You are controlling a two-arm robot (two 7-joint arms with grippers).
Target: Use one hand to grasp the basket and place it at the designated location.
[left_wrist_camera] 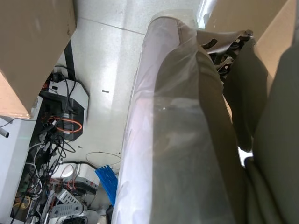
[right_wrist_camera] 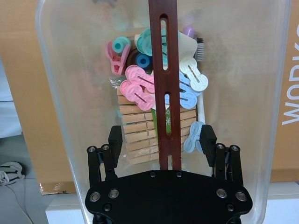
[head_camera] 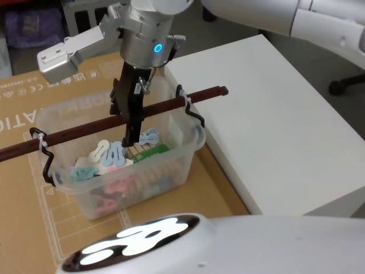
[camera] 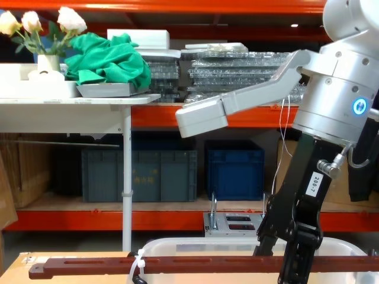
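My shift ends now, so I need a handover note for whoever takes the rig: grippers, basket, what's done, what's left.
Right gripper: open, fingers either side of the handle near its middle, not yet closed on it.
Left arm: its wrist camera faces the floor, away from the job.
Basket: on the cardboard beside the white table, holding clothes pegs.
Done: gripper lined up over the handle.
Left: close on the handle, lift, carry to the designated spot, release.
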